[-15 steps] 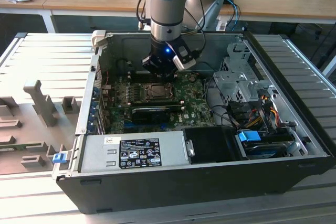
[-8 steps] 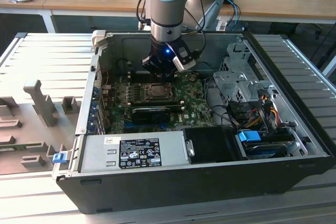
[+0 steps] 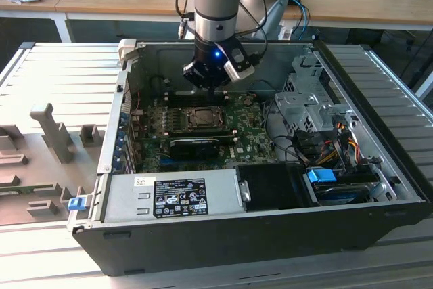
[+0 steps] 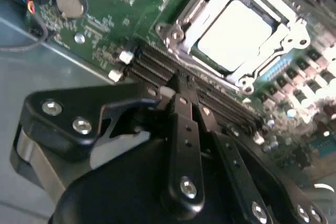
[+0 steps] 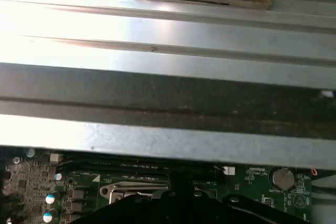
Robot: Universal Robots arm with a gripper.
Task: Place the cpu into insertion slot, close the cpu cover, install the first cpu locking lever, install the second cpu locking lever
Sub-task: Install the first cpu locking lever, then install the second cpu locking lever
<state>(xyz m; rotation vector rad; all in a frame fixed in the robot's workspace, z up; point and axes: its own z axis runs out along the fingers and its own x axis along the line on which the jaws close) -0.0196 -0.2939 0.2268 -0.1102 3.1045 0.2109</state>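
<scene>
The cpu (image 4: 236, 27), a pale square chip, lies flat in the insertion slot (image 3: 201, 119) on the green board. The silver cpu cover (image 4: 287, 43) is down over it and frames its edges. In the exterior view my gripper (image 3: 211, 88) hangs just behind the socket, above the black memory slots. In the second wrist view my gripper (image 4: 181, 83) has its black fingers pressed together with nothing between them, a short way from the socket's edge. The first wrist view catches the socket's metal frame (image 5: 137, 192) past the dark gripper body.
The board sits deep in an open computer case (image 3: 223, 55) with tall metal walls. A long black card (image 3: 199, 145) lies in front of the socket, and the power supply (image 3: 172, 197) nearer still. A drive cage (image 3: 311, 99) and cables (image 3: 331, 148) crowd the exterior view's right.
</scene>
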